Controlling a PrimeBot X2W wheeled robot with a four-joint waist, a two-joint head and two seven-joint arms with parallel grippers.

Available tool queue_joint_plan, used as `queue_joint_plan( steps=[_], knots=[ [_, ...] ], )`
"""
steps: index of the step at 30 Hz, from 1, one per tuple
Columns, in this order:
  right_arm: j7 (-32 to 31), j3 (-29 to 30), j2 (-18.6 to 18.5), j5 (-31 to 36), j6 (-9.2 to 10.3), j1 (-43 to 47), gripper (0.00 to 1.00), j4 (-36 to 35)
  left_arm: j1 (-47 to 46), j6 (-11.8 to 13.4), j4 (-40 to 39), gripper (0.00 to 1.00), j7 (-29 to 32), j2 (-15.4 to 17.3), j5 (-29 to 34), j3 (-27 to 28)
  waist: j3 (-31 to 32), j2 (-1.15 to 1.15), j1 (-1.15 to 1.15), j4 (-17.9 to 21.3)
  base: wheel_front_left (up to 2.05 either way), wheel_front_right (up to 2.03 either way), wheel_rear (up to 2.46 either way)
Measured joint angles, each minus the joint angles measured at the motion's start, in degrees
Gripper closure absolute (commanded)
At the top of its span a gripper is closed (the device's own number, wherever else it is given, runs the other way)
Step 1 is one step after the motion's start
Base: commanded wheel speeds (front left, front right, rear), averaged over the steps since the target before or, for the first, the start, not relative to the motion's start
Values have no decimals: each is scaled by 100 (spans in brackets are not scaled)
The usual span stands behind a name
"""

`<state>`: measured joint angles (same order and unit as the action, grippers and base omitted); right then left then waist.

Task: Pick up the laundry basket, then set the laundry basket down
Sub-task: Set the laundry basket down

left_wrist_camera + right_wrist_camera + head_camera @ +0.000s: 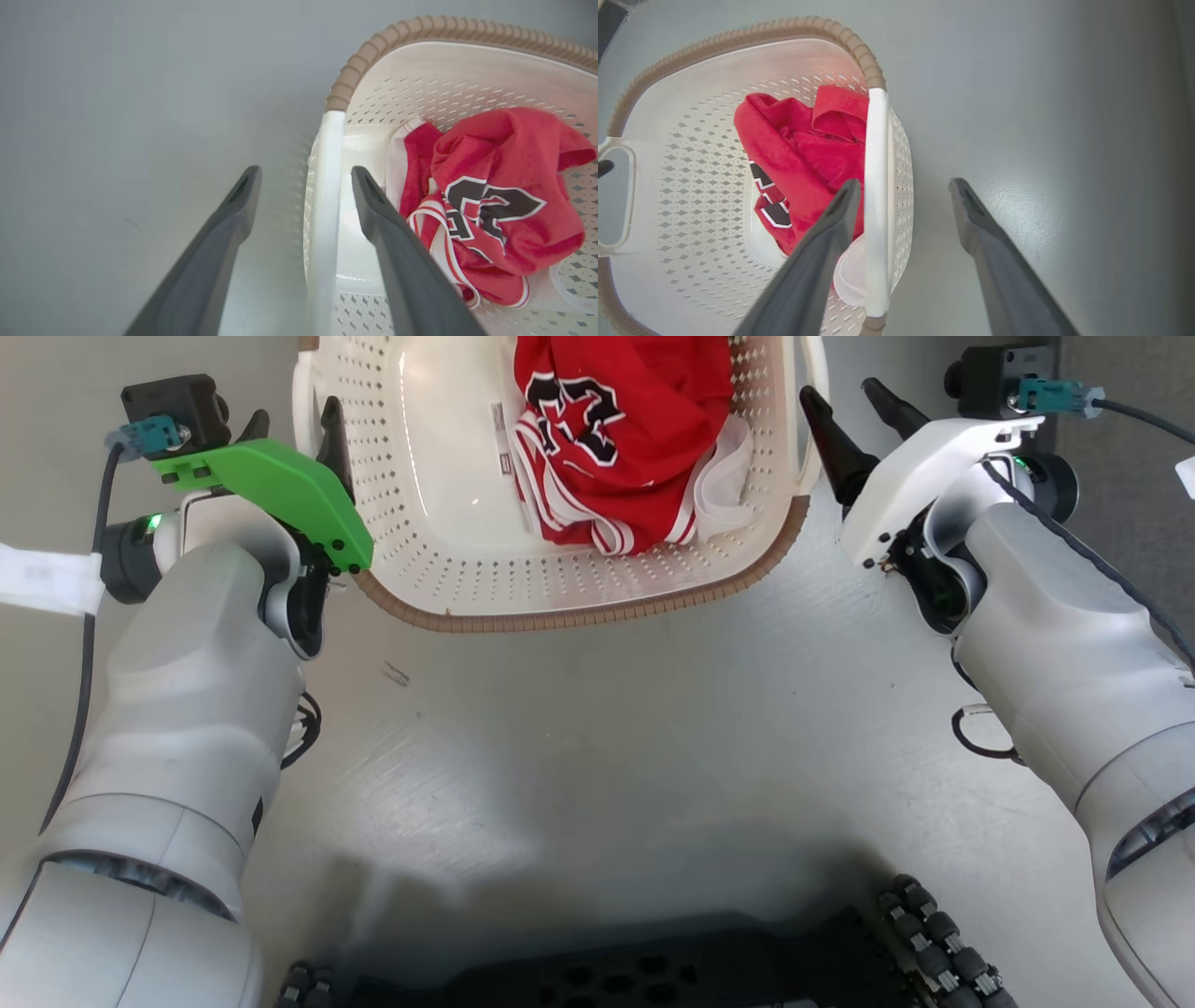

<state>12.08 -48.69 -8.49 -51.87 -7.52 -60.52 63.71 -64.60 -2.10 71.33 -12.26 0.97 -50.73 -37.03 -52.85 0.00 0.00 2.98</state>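
The laundry basket (579, 616) is cream-white and perforated with a brown rim, and it sits on the grey floor at the top middle of the head view. A red jersey (625, 439) lies inside it. My left gripper (292, 415) is open, with its fingers either side of the basket's white left handle (324, 210). One finger is inside the basket and one outside. My right gripper (843, 392) is open too and straddles the right handle (875, 186) in the same way. In the wrist views neither the left gripper (304, 170) nor the right gripper (903, 182) presses on its handle.
Plain grey floor (607, 756) spreads around the basket. My dark wheeled base (653, 971) lies along the bottom edge of the head view. A strip of white tape (47, 579) is at the far left, and darker flooring (1120, 476) is at the far right.
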Motion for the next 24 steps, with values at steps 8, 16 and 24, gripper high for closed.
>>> queue_joint_plan(
  steps=[8, 16, 24],
  knots=[
    [154, -54, -41, -1, 0, 126, 0, -81, 199, -46, 0, 0, -170, 5, 131, -42, 384, 0, 0, 23, 0, 0, 0],
    [209, -54, -182, 15, 0, 325, 0, -166, 427, -46, -87, 0, -201, 25, 208, -19, 909, 0, 0, 46, 0, 0, 0],
    [210, 74, -216, 18, 0, 636, 0, -310, 649, 21, -536, 0, -218, 281, 268, 212, 1479, 0, 0, 53, 0, 0, 0]
  ],
)
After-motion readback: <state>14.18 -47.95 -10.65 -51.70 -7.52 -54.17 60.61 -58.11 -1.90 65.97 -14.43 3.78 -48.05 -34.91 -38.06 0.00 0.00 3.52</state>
